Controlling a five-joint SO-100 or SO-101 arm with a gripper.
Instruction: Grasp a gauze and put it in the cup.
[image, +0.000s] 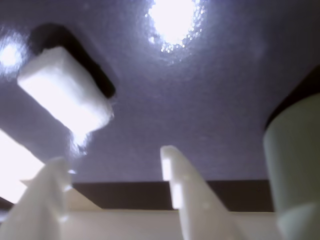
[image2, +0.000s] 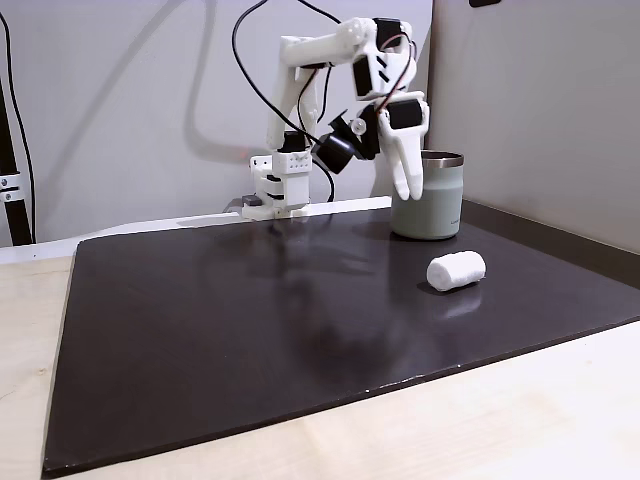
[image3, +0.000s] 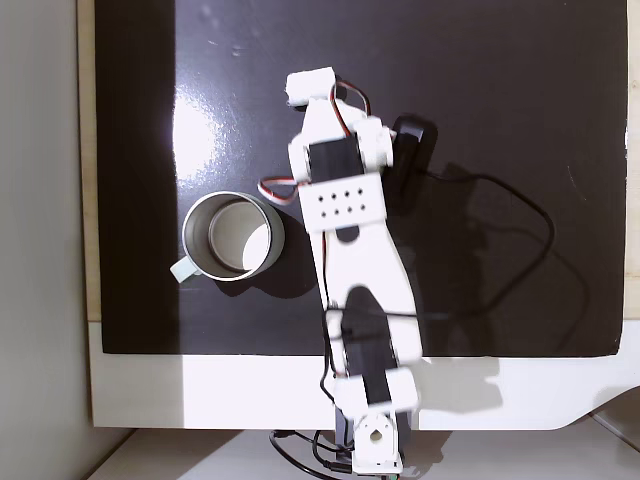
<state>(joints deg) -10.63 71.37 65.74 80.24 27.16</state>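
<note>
The gauze (image2: 456, 269) is a small white roll lying on its side on the dark mat, in front of the cup and apart from it. It also lies at the upper left in the wrist view, gauze (image: 65, 95), and beyond the arm's tip from above, gauze (image3: 310, 85). The pale grey-green cup (image2: 428, 200) with a metal rim stands upright; seen from above, the cup (image3: 190, 225) holds nothing. My gripper (image2: 408, 185) hangs above the mat beside the cup, fingers pointing down. In the wrist view the gripper (image: 114, 157) is open with only mat between its fingers, and the cup (image: 295, 165) is at the right edge.
A dark mat (image2: 250, 330) covers most of the light wooden table (image2: 500, 430). The arm's base (image2: 280, 185) stands at the mat's far edge with cables behind it. A wall (image2: 540, 100) rises close behind the cup. Bare mat spreads left of the gauze.
</note>
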